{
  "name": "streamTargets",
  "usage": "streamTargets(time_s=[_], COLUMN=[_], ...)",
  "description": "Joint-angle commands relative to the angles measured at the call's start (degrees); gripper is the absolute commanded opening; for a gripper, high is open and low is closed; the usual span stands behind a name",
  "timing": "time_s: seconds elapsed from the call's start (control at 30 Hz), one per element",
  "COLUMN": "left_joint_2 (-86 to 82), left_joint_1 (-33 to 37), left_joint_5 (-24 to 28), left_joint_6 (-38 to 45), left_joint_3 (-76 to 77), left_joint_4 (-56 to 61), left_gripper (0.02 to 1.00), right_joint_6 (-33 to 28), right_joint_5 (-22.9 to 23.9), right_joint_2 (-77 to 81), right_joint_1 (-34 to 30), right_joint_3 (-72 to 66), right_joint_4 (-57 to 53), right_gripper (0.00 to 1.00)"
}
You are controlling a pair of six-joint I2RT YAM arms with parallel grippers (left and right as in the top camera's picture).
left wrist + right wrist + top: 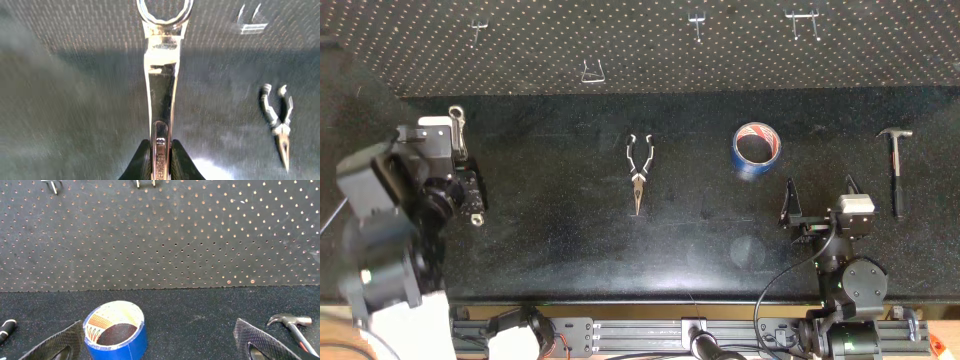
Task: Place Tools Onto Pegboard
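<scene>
Rising behind the black mat (570, 230), a pegboard (640, 40) carries wire hooks (592, 72); left gripper (160, 150) clamps a ring-end wrench (161, 80), right gripper (160, 335) gapes wide, empty.

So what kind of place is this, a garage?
Probably a workshop-style bench, maybe a robot test setup. A pegboard with metal hooks stands behind a dark worktop where pliers, a hammer and a blue tape roll lie. The left gripper holds a wrench.

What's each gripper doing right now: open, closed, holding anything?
Left gripper: closed, holding the wrench by its handle.
Right gripper: open, empty, near the blue tape roll.
</scene>
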Motion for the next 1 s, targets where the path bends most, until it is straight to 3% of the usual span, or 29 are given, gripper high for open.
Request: streamTargets(time_s=[0.03, 0.33, 0.7, 0.87, 1.0], left_joint_2=[1.2, 8.1, 20.2, 23.0, 23.0], left_joint_1=[-1.6, -1.6, -1.9, -6.0, -9.9], left_joint_5=[-1.1, -0.5, -0.6, -0.8, -7.6], left_joint_6=[-1.6, -1.6, -1.4, -1.4, -1.4], left_joint_3=[-0.5, -9.3, -9.8, -9.8, -9.8], left_joint_4=[11.5, 31.1, 40.8, 44.9, 44.9], left_gripper=[0.029, 0.029, 0.027, 0.029, 0.027], right_joint_6=[-0.6, -0.6, -0.6, -0.6, -0.6], right_joint_5=[0.7, 0.7, 0.7, 0.7, 0.7], right_joint_2=[-0.3, -0.3, -0.3, -0.3, -0.3], right_joint_1=[0.2, 0.2, 0.2, 0.2, 0.2], right_joint_3=[-0.2, -0.2, -0.2, -0.2, -0.2], right_joint_4=[-0.3, -0.3, -0.3, -0.3, -0.3], right_gripper=[0.976, 0.976, 0.976, 0.976, 0.976])
